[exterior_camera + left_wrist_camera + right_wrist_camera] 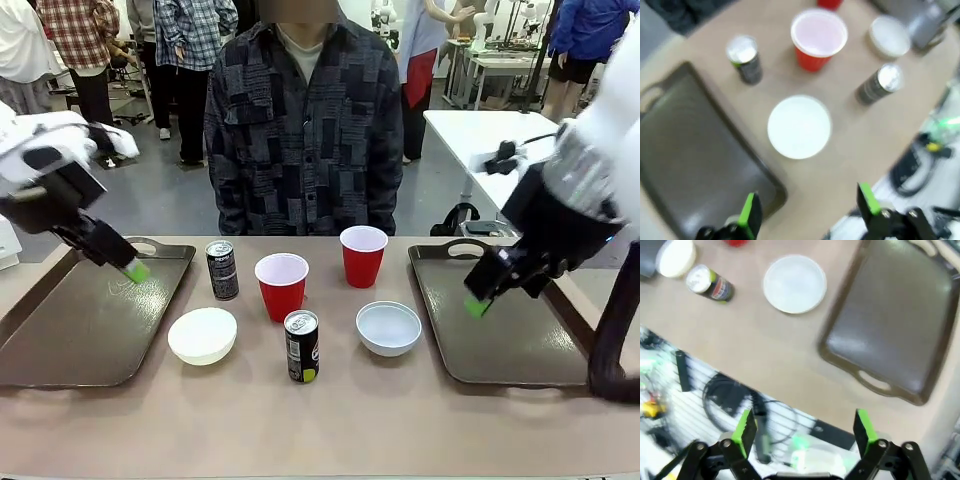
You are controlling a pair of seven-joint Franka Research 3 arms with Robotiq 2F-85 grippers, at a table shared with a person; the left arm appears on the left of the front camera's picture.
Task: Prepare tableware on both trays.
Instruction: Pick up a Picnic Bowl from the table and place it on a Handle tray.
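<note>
Left jaws: spread wide and empty, green pads (749,215) well apart. They hang over the left tray (80,330).
Right jaws: also wide open and empty, pads (745,427) well apart. They hang over the left edge of the right tray (510,340).
Trays: one at each end of the surface (330,430), nothing loaded on either yet.
Tableware: all six pieces stand on the surface between the trays, none touching.
Bowls: left bowl (202,335) sits just beside the left tray's right edge, and right bowl (389,327) is near the right tray's left edge. They're probably stiff, light and slick. Pinch one wall over the rim, because a grip across the full width looks too wide for you.
Cups: near cup (282,285) is mid-surface, far cup (363,255) closer to the far edge. The thin plastic is likely very light and will squash. Squeeze gently across the body or pinch the rim wall.
Cans: far can (222,270) is off the left tray's far right corner, and near can (301,346) is central, closest to the near edge. Both are slim, tall and easy to tip, with rigid walls. You can't tell whether they're full or empty. Take them mid-body from the side and keep them upright.
Person: person (305,130) stands at the far edge.
Likely first pick: each arm's nearest bowl.
</note>
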